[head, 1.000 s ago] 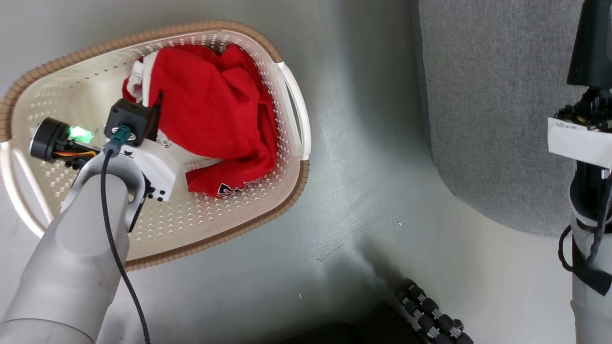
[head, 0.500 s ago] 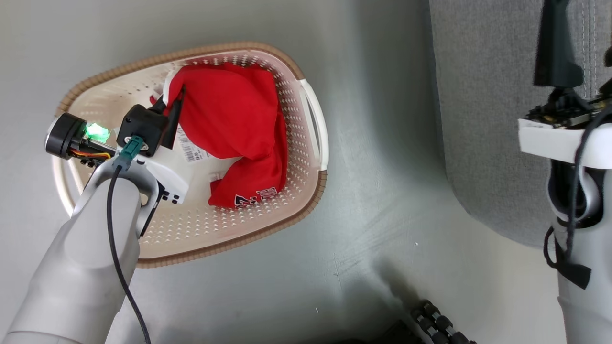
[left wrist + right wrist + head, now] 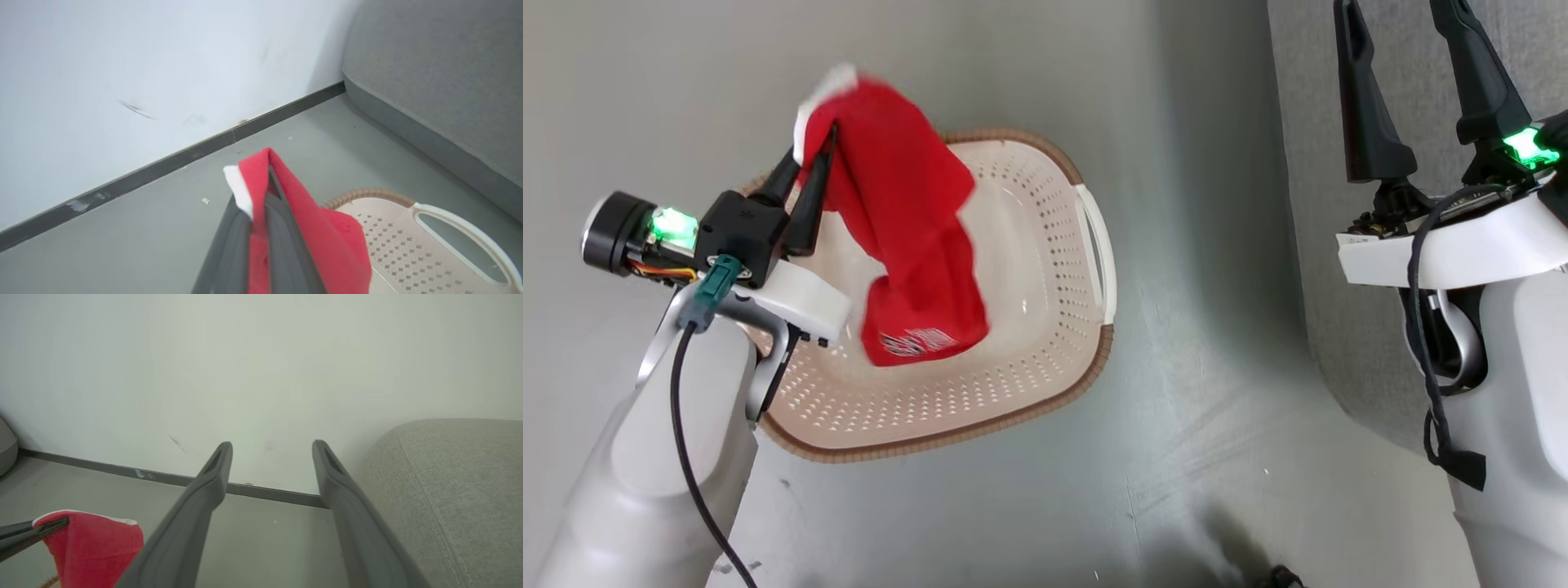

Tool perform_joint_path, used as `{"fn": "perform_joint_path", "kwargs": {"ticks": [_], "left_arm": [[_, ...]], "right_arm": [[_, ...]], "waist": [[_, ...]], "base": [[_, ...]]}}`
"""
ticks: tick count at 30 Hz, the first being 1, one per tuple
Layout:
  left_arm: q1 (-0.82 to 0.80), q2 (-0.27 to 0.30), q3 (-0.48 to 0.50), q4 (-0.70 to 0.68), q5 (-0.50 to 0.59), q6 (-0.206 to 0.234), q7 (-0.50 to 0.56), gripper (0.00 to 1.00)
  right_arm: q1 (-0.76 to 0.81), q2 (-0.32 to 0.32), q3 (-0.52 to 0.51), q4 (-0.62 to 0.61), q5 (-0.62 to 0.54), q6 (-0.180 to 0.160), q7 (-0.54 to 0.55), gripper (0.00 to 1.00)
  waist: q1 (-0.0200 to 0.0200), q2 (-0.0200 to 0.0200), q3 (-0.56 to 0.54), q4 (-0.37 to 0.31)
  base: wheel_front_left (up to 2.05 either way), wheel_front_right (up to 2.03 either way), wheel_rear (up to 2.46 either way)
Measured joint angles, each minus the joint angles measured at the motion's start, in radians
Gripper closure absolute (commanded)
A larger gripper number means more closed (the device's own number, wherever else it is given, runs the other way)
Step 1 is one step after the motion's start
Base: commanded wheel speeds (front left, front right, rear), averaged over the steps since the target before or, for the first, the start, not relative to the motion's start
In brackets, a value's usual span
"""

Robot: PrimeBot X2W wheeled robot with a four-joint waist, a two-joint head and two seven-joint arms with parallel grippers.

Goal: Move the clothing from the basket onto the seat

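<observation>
Grips the clothing (image 3: 907, 237) by its white-trimmed top in the left gripper (image 3: 810, 151), pinched tight; hangs long axis down above the basket (image 3: 1029, 245). Finds the right gripper (image 3: 1395, 12) spread wide, empty, nearer the seat (image 3: 1307, 245). Calls for a rightward carry, in this judgement: lies well right of the clothing.

Lit softly and evenly, indoors. Broad diffuse shadow on floor (image 3: 1201, 343) along edge of seat (image 3: 1307, 245). Motion blur smearing clothing (image 3: 907, 229) in head view, crisper in left wrist view. Bright bluish wall (image 3: 163, 61), greenish in right wrist view. Small glow from green lamp (image 3: 671, 226).
</observation>
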Motion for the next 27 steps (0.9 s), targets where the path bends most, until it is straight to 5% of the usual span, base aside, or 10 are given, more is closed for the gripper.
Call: {"fn": "perform_joint_path", "kwargs": {"ticks": [27], "left_arm": [[0.158, 0.043, 0.049, -0.362, -0.053, -0.023, -0.001, 1.0]], "right_arm": [[0.086, -0.125, 0.255, 0.121, 0.033, 0.0, 0.0, 0.0]], "waist": [[0.0, 0.0, -0.343, 0.11]], "base": [[0.0, 0.0, 0.0]]}}
